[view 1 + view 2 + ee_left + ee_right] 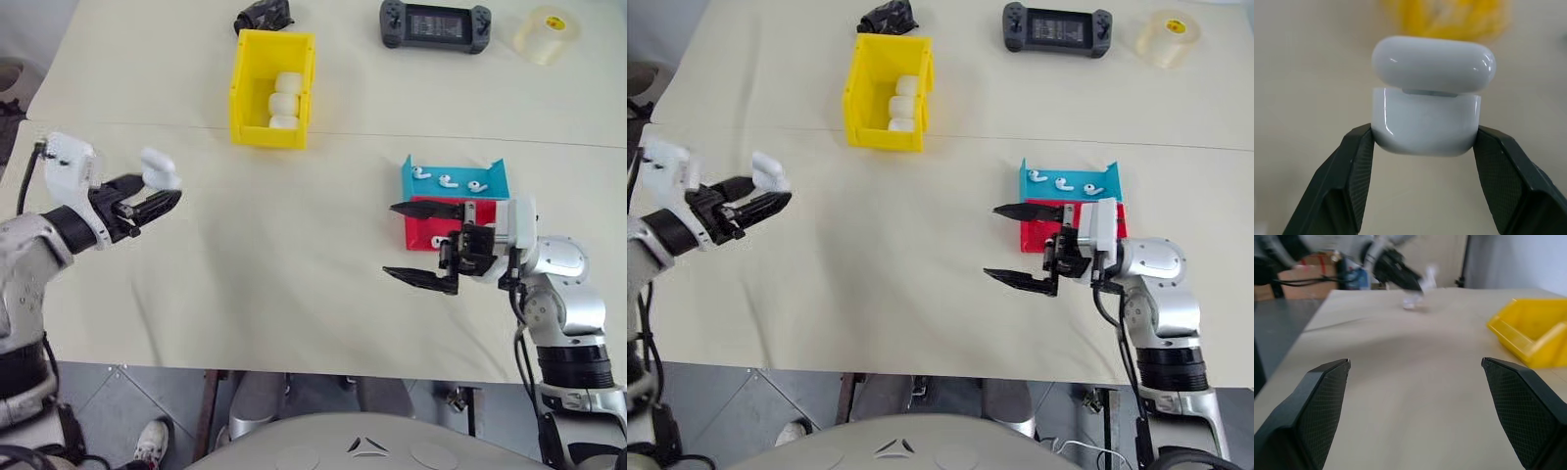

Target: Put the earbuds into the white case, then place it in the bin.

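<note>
My left gripper [162, 188] hovers over the left side of the table, shut on the lower half of the white case [160, 168]. Close up in the left wrist view, the case [1427, 122] sits between the black fingers [1354, 171] with its lid hinged open. Three earbuds [448, 180] lie in a teal tray [498, 174] at the right. My right gripper [389, 240] stands open beside the red tray [421, 235], pointing left with nothing in it. The yellow bin [245, 88] stands at the back left of centre, with three white cases [286, 101] inside.
A black game console [436, 24], a roll of clear tape [546, 34] and a dark object [263, 17] lie along the far edge. A seam crosses the table behind both trays. Bare tabletop stretches between my two grippers.
</note>
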